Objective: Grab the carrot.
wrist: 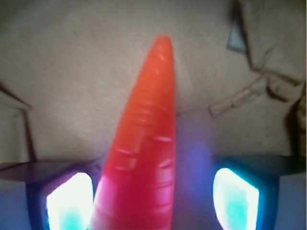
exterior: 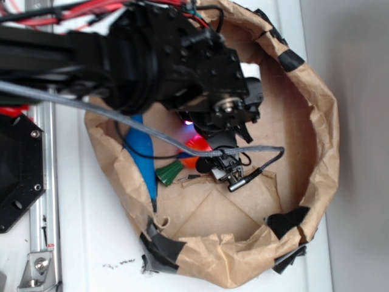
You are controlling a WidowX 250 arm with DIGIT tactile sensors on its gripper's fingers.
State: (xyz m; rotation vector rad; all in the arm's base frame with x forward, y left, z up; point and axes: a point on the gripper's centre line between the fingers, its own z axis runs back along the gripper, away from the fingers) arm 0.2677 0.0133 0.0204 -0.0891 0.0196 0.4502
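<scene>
Brown paper walls (exterior: 316, 115) ring the cardboard floor where I see the carrot (wrist: 144, 153), its tip pointing away from my wrist camera. My gripper (wrist: 152, 196) has its jaws spread wide, the carrot between them, nearer the left finger (wrist: 69, 201); contact unclear. No readable writing.

- No text, label, brand, number or sign can be read in either view.
- The exterior view shows no legible markings.
- The wrist view likewise carries no writing.
</scene>
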